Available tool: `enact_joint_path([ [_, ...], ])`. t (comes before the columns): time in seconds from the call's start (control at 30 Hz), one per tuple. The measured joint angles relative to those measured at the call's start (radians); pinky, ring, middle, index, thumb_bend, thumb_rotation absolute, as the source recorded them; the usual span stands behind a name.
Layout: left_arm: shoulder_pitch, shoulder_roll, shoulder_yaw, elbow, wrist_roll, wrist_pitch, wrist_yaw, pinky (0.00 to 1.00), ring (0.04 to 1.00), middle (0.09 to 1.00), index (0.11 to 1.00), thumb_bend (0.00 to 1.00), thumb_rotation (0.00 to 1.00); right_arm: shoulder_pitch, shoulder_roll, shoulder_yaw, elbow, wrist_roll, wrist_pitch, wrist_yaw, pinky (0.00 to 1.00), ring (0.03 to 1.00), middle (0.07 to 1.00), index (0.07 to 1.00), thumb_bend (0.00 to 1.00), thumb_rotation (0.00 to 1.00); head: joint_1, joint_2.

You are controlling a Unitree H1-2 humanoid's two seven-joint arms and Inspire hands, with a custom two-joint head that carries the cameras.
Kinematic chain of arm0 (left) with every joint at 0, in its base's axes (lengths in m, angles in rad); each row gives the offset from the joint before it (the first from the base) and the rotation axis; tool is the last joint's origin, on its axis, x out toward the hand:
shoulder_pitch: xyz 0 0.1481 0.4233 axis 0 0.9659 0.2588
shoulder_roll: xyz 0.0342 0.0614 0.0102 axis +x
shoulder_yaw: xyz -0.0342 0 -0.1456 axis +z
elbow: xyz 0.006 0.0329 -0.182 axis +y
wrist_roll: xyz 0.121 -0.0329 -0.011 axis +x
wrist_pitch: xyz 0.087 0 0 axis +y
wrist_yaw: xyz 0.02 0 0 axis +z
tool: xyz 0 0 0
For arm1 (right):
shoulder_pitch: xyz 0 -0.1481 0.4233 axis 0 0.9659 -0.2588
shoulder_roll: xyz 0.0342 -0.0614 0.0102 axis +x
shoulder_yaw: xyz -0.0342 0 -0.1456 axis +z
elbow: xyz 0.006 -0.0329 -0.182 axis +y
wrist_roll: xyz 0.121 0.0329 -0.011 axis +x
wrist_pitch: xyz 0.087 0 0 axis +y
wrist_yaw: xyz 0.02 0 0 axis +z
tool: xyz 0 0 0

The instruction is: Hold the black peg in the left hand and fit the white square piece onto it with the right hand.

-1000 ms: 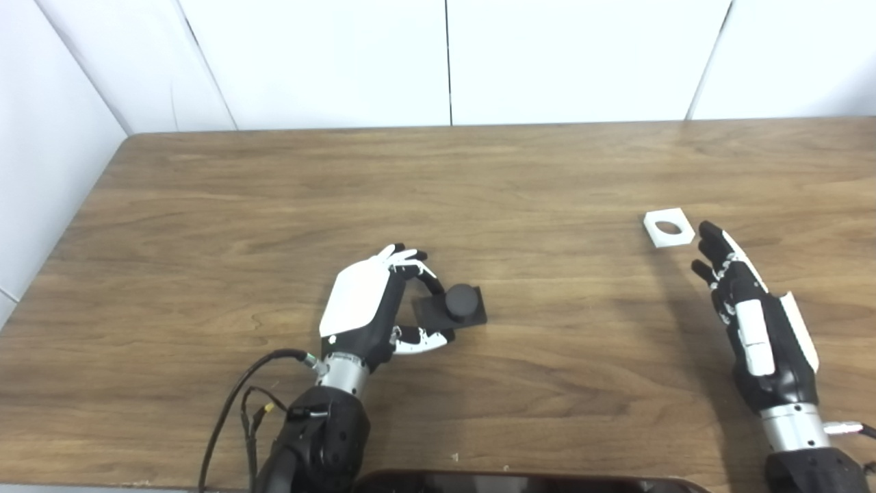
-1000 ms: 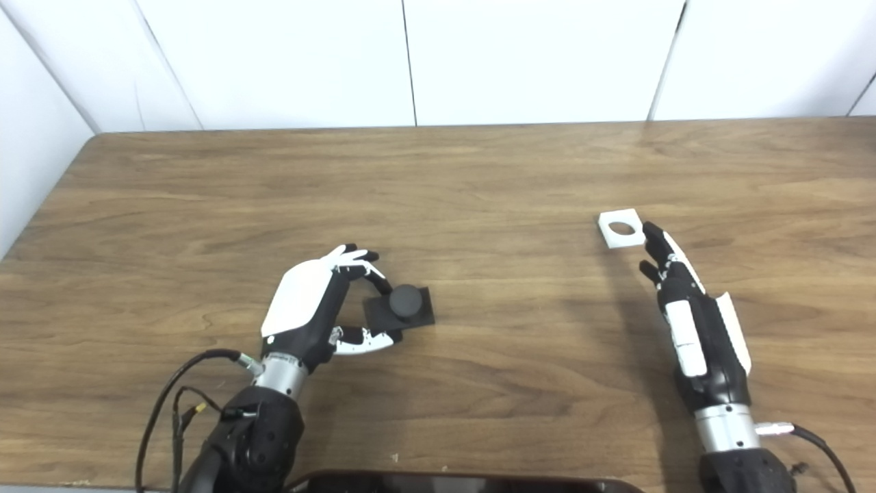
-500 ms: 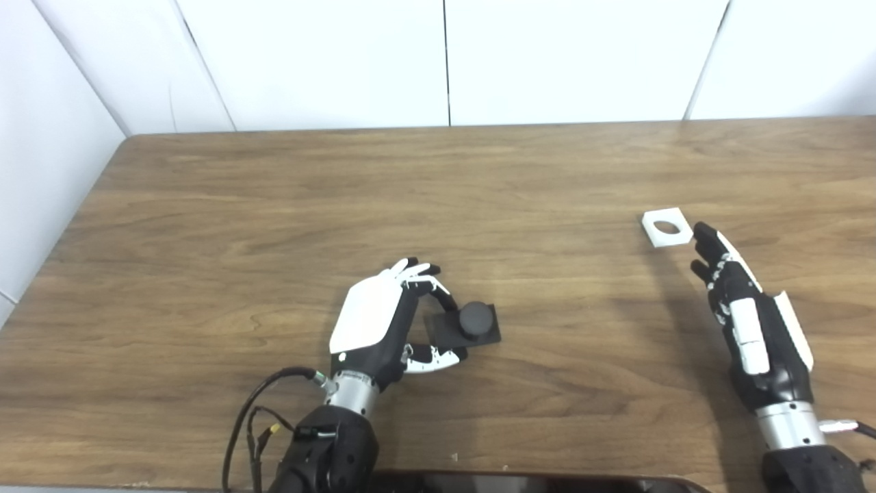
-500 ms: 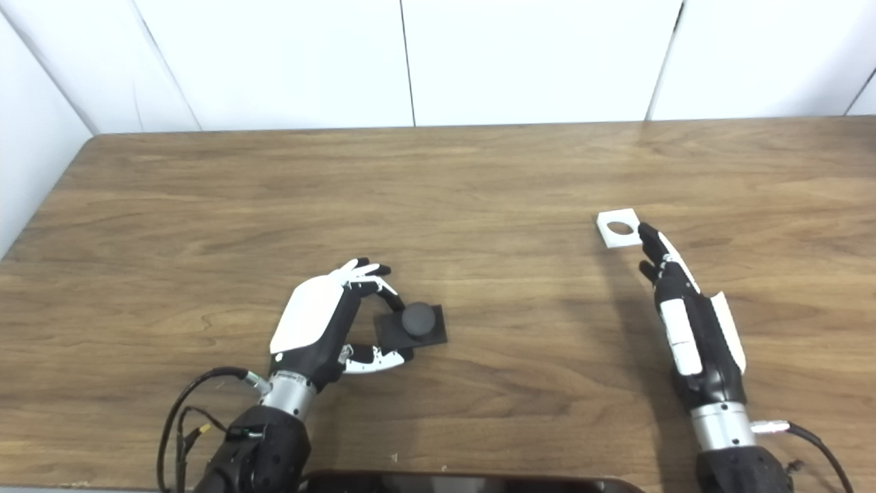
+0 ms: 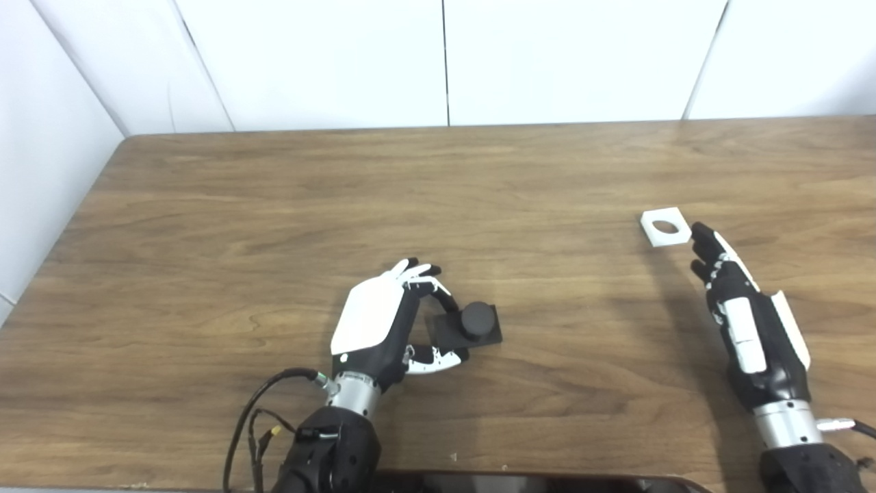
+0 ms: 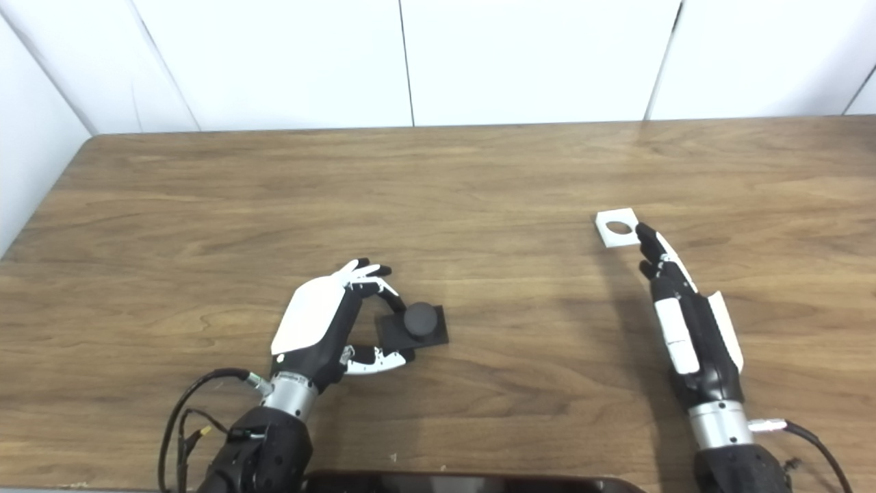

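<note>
The black peg [image 5: 477,319], a round stub on a square black base, stands on the wooden table [image 5: 438,192] near the front middle. My left hand [image 5: 380,323] sits to its left, its finger and thumb closed on the far and near edges of the base. The white square piece [image 5: 664,226], with a round hole in it, lies flat at the right. My right hand [image 5: 747,324] is stretched out open just in front of it, and its fingertips [image 5: 699,231] reach the piece's near right corner. Whether they touch it is unclear.
White wall panels stand behind the table's far edge. The table's left edge runs diagonally at the left. A dark curved object [image 5: 534,481] lies along the bottom edge of the picture. Black cables [image 5: 254,411] loop beside my left wrist.
Over the first half second my left hand and the black peg slid together to the right and toward the near edge, then held still. My right hand has barely shifted.
</note>
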Motion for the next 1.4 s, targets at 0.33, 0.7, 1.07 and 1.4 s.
enact_joint_path([
  [0.33, 0.004, -0.005, 0.011, 0.001, -0.007, -0.007, 0.001, 0.94, 0.95, 0.858, 0.491, 0.5, 0.07, -0.12, -0.07, -0.01, -0.018, -0.207, 0.122, -0.035, 0.94, 0.943, 0.92, 0.819, 0.7, 0.41, -0.005, 0.0],
  [0.7, 0.006, -0.008, 0.014, 0.007, -0.021, -0.017, 0.013, 0.94, 0.945, 0.857, 0.49, 0.5, 0.07, -0.325, -0.174, 0.04, 0.056, -0.362, 0.241, -0.018, 0.94, 0.949, 0.916, 0.733, 0.85, 0.34, -0.002, 0.0],
  [1.07, 0.014, -0.01, 0.018, 0.013, -0.021, -0.037, 0.03, 0.95, 0.944, 0.859, 0.49, 0.5, 0.07, -0.466, -0.274, 0.104, 0.25, -0.443, 0.234, 0.009, 0.96, 1.0, 0.948, 0.698, 0.9, 0.33, -0.028, -0.006],
  [1.4, 0.014, -0.009, 0.027, 0.015, -0.024, -0.045, 0.028, 0.96, 0.95, 0.865, 0.49, 0.5, 0.08, -0.525, -0.339, 0.149, 0.277, -0.459, 0.244, 0.1, 1.0, 1.0, 0.951, 0.677, 0.93, 0.28, -0.048, -0.009],
])
